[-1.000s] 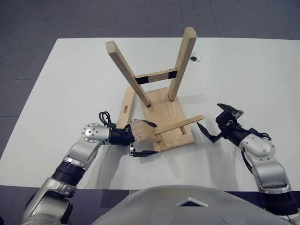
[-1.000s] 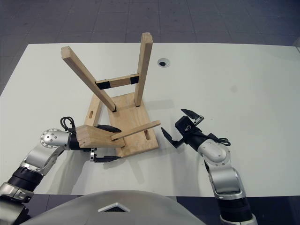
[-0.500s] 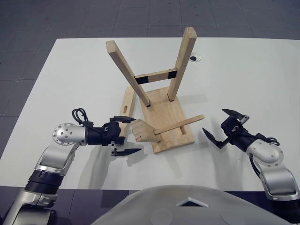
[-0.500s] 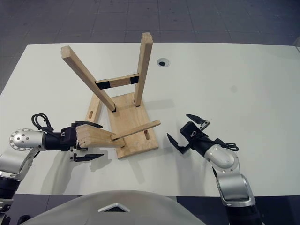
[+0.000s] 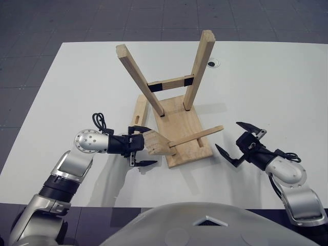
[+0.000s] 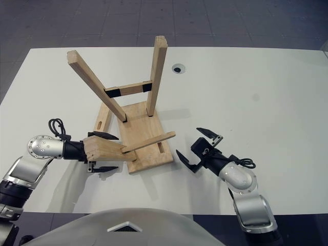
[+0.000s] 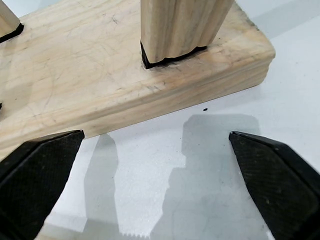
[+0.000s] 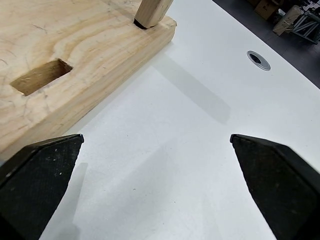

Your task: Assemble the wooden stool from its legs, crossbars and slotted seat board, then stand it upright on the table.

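Your left gripper (image 5: 146, 146) sits just beside the near leg (image 5: 158, 144), fingers apart. Your right gripper (image 5: 226, 134), likewise spread, holds nothing near the seat board (image 5: 187, 125).

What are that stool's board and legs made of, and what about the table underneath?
Seat board: pale wood, apparently unvarnished, with clear grain lines on its face.
Legs: the same light wood, matte, grain showing.
Table: smooth white top, possibly laminate or painted board; the look leaves it open.
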{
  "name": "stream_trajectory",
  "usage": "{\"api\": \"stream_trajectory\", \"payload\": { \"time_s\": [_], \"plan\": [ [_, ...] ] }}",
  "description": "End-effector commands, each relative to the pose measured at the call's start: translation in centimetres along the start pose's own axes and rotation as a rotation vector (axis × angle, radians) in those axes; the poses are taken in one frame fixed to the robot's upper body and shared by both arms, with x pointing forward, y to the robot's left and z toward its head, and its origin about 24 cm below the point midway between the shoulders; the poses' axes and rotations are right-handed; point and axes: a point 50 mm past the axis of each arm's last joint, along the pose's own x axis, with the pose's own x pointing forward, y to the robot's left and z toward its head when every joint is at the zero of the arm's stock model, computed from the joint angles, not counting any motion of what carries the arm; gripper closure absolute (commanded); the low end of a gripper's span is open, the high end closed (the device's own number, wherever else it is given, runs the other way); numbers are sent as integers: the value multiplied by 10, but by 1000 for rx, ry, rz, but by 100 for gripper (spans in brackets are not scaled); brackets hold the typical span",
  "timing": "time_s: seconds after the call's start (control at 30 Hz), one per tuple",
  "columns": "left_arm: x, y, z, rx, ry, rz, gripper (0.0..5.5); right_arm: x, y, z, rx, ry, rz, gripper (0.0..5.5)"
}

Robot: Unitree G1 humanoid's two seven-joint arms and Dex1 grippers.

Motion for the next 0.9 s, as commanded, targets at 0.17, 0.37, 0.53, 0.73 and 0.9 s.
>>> {"api": "stream_trajectory", "payload": {
  "time_s": [0.17,0.37,0.53,0.73,0.9],
  "plan": [
    [1,10,-1,-16,57,-64,11,3,11,6,5,-19,24,0],
    [4,13,-2,-20,48,-63,11,4,20,9,8,-29,49,0],
    [6,15,0,-16,35,-52,11,1,17,9,-5,-23,41,0],
    [9,17,4,-35,-14,-24,11,1,20,11,-16,-22,56,0],
    [1,17,7,-79,-86,59,11,0,9,9,-18,-11,-3,0]
  ]
}}
